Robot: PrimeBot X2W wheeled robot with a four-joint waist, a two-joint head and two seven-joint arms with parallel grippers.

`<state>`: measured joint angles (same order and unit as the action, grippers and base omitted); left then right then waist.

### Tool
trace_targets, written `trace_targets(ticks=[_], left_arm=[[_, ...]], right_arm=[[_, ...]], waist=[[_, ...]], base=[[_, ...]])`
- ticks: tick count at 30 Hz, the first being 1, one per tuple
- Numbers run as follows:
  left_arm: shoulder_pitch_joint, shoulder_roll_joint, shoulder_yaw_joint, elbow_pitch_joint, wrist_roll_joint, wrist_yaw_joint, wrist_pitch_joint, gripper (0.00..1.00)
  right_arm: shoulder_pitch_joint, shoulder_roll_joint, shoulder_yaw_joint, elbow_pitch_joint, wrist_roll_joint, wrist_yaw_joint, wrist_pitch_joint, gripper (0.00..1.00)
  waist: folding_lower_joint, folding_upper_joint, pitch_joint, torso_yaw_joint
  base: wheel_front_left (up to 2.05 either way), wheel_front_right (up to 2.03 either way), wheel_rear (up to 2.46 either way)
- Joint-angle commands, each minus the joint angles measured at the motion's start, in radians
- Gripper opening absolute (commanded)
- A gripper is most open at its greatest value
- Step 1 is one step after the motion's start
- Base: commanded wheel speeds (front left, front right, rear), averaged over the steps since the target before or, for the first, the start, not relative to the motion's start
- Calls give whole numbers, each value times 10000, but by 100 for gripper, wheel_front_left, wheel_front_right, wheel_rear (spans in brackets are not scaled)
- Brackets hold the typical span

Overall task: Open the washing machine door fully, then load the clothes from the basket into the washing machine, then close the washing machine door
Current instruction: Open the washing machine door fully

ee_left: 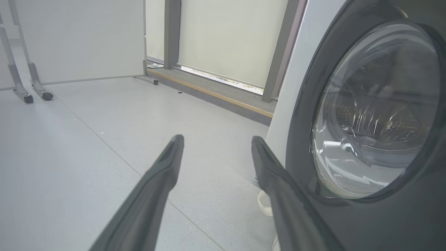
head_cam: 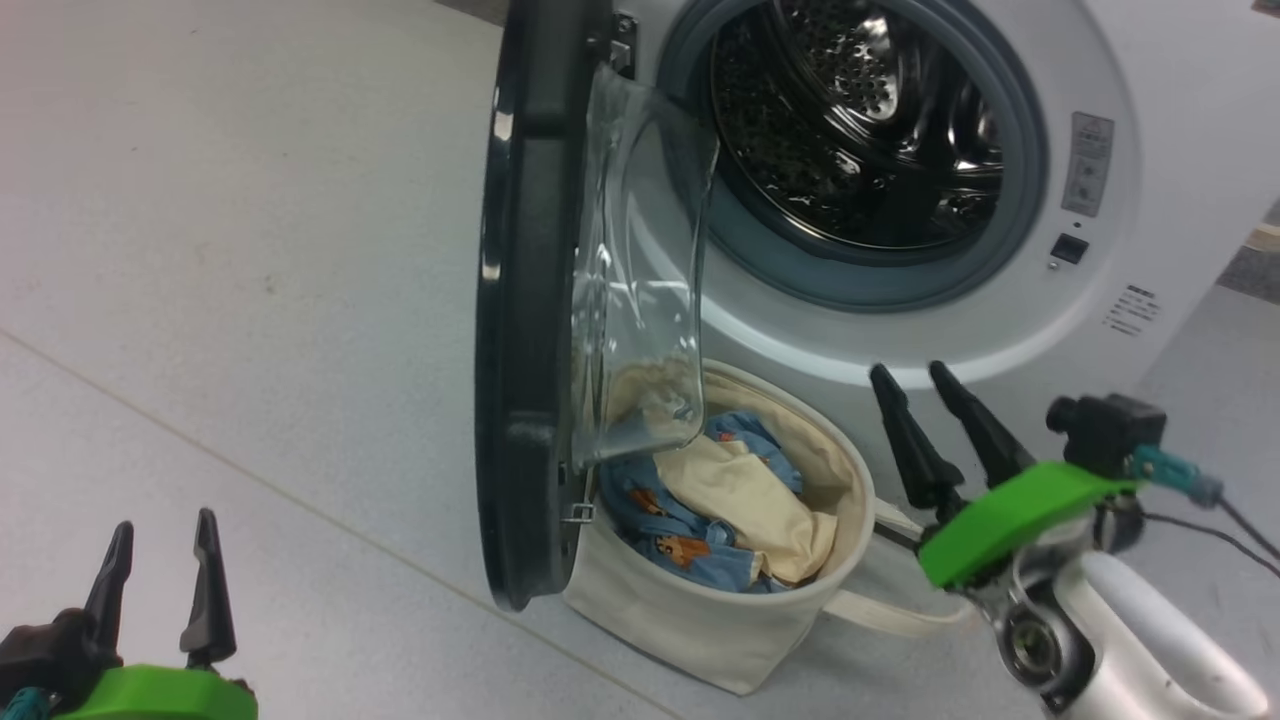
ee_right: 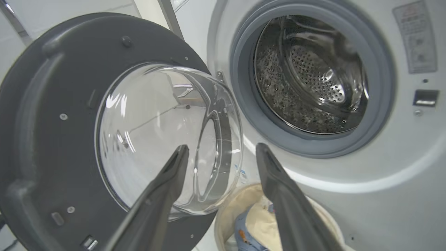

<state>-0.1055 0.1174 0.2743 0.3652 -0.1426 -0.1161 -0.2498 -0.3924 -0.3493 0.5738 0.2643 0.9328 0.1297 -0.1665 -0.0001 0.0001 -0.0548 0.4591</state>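
Left tool point(head_cam: 164, 520) at 7 o'clock in head view, fingers apart, holding nothing, above grey floor point(head_cam: 250, 250). Washing machine door point(head_cam: 525, 300) swung open, edge-on at centre. Basket point(head_cam: 700, 620) on the floor at 6 o'clock, under the door's glass bowl; clothes point(head_cam: 735, 500) inside, blue bear print plus cream garment. Right tool point(head_cam: 910, 368) at 4 o'clock, fingers apart, holding nothing, just right of basket. Washing machine point(head_cam: 1000, 330) at 1 o'clock, drum point(head_cam: 860, 120) exposed.

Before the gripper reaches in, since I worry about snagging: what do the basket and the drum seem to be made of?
Basket: probably cream canvas, matte; its wall creases softly. Drum: likely stainless steel, glossy; it mirrors light and is punched with holes.
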Motion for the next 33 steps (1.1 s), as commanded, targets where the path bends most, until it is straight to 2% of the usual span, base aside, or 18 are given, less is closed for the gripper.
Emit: trace_targets(ticks=[1, 7, 12, 19, 33], left_arm=[[-471, 254, 256, -357, 35, -53, -120, 100], [-385, 154, 254, -449, -8, -61, -120, 100], [-398, 84, 250, -463, -17, -67, -120, 100], [-440, 48, 218, -399, 6, -79, -120, 100], [-467, 67, 173, -276, 57, -101, -120, 100]], right_arm=[[41, -192, -85, -201, -587, 10, -361, 100], [1137, -10, -872, -230, -3230, 10, -924, 100], [2011, 760, -1954, -728, -4753, 10, -948, 100], [2837, 1451, -2909, -1022, -5486, 10, -950, 100], [2860, 1479, -2709, -992, -5613, 10, -951, 100]], waist=[[1, -1, -28, -125], [1, -1, -47, -454], [1, -1, 0, -595], [1, -1, -16, -589], [1, -1, -47, -578]], base=[[0, 0, 0], [0, 0, 0], [0, 0, 0], [0, 0, 0], [0, 0, 0]])
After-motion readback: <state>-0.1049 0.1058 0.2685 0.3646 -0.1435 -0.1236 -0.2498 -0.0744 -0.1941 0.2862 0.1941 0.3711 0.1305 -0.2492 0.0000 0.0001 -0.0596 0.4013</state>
